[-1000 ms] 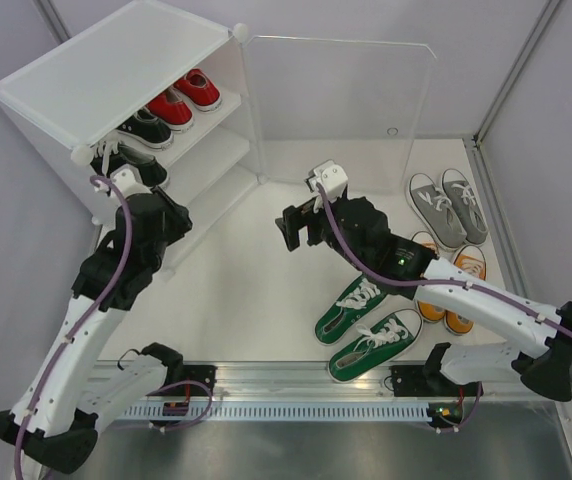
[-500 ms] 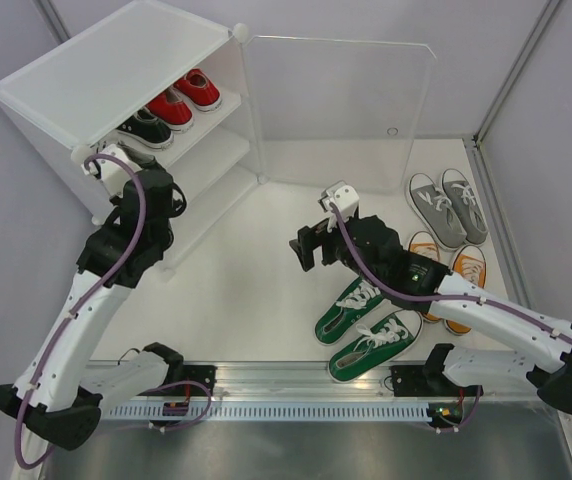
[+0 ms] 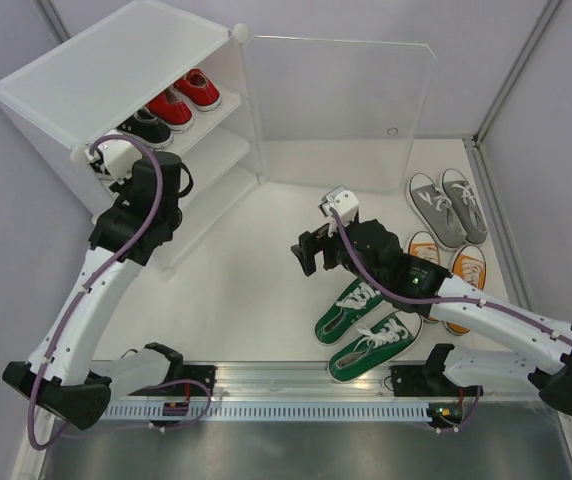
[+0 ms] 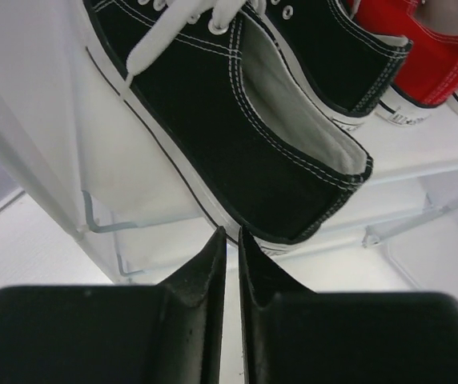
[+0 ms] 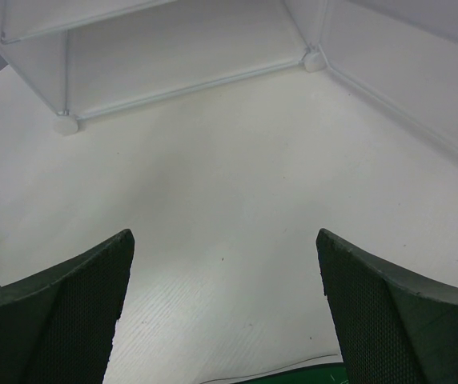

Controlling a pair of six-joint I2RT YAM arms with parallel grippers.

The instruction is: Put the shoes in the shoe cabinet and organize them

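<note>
Two black shoes [image 4: 245, 120] and a red pair [image 3: 184, 98] sit on the shoe cabinet [image 3: 116, 70] top shelf. Left gripper [image 4: 231, 240] hangs pressed together, empty, just below the nearest heel. Right gripper [image 5: 225, 272] is spread wide over bare table [image 5: 237, 184].

From above, we lose the left claw behind its own arm at the boxy white translucent shoe cabinet [image 3: 116, 75]. The opaque top panel hides most of the black canvas sneakers [image 3: 146, 127]. The right arm overlaps the orange canvas sneakers [image 3: 469, 268] near the table's right edge.
</note>
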